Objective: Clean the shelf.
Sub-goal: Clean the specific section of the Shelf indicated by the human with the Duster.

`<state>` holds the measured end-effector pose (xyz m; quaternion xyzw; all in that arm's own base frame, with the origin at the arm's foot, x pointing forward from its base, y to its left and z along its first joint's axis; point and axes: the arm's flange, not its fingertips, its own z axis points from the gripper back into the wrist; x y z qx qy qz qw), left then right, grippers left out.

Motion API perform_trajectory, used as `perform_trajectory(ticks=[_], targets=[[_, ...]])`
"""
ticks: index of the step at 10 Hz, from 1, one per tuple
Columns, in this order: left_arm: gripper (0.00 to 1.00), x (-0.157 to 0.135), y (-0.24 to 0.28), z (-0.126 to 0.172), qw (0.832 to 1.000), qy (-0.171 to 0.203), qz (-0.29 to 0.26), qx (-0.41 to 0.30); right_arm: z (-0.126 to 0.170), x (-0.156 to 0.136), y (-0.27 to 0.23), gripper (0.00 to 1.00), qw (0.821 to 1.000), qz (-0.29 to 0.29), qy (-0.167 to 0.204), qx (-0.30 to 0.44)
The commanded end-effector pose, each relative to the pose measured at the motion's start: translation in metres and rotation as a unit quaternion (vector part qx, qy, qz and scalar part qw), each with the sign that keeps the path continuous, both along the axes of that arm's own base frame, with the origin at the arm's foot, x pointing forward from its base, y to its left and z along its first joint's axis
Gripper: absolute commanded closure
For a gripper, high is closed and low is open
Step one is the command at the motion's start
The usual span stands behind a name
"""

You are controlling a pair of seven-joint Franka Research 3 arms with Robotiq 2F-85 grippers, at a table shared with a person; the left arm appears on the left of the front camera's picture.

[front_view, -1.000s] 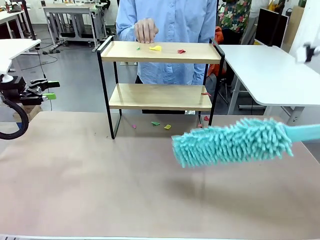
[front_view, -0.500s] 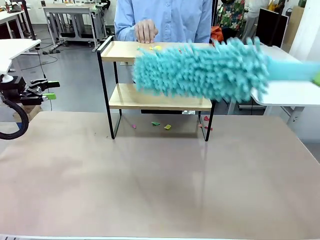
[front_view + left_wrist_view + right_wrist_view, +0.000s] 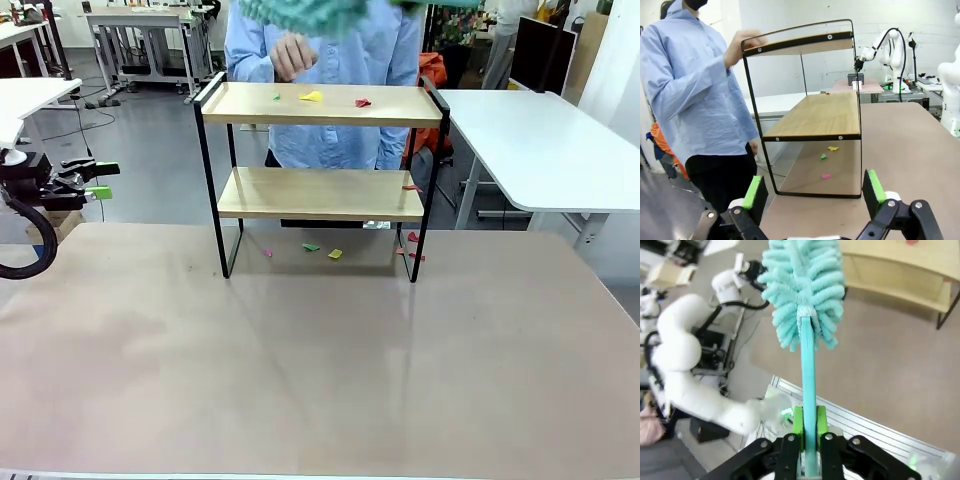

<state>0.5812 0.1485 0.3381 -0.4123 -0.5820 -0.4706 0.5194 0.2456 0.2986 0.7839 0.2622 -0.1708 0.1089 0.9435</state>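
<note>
The shelf (image 3: 320, 190) stands at the far middle of the brown table, with two wooden boards in a black frame. Small paper scraps lie on its top board: a yellow one (image 3: 312, 96), a red one (image 3: 362, 102) and a green one (image 3: 277, 97). A teal fluffy duster (image 3: 300, 12) hangs high above the top board, cut by the picture's top edge. My right gripper (image 3: 808, 422) is shut on the duster's handle (image 3: 807, 370), the head (image 3: 802, 290) pointing away. My left gripper (image 3: 95, 180) rests open at the far left, aimed at the shelf (image 3: 815, 112).
A person in a blue shirt stands behind the shelf, one hand (image 3: 290, 55) over its top left corner. More scraps (image 3: 322, 250) lie on the table under the shelf. A white table (image 3: 540, 140) stands at the right.
The duster swung from low right of the table, across the front of the shelf, up to above the top board. The left arm stayed still.
</note>
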Motion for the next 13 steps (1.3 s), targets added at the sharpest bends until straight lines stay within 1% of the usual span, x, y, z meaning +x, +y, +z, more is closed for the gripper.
perform_trajectory(ticks=[1,2,4,5,6,11,12,13], targets=[[0.00,-0.001,0.000,0.004,1.000,-0.004,-0.002,0.003,0.006,0.044,0.058,0.87,0.995,-0.087,0.032,-0.024],[0.00,-0.001,0.000,0.004,1.000,-0.004,-0.002,0.003,-0.001,0.063,0.092,0.87,0.991,-0.131,0.013,-0.016],[0.00,-0.001,0.000,0.004,1.000,-0.004,-0.002,0.003,-0.017,0.089,0.136,0.87,0.982,-0.185,-0.007,-0.016],[0.00,-0.001,0.000,0.004,1.000,-0.004,-0.002,0.003,-0.024,0.096,0.143,0.87,0.980,-0.197,-0.003,-0.011],[0.00,-0.001,0.000,0.004,1.000,-0.004,-0.002,0.003,-0.031,0.074,0.108,0.87,0.990,-0.140,0.008,-0.004],[0.00,-0.001,0.000,0.004,1.000,-0.004,-0.002,0.003,-0.031,0.074,0.108,0.87,0.990,-0.140,0.008,-0.004],[0.00,-0.001,0.000,0.004,1.000,-0.004,-0.002,0.003,-0.031,0.077,0.116,0.87,0.989,-0.149,0.013,-0.003],[0.00,-0.001,0.000,0.004,1.000,-0.004,-0.002,0.003,-0.030,0.083,0.133,0.87,0.988,-0.152,-0.002,-0.023]])
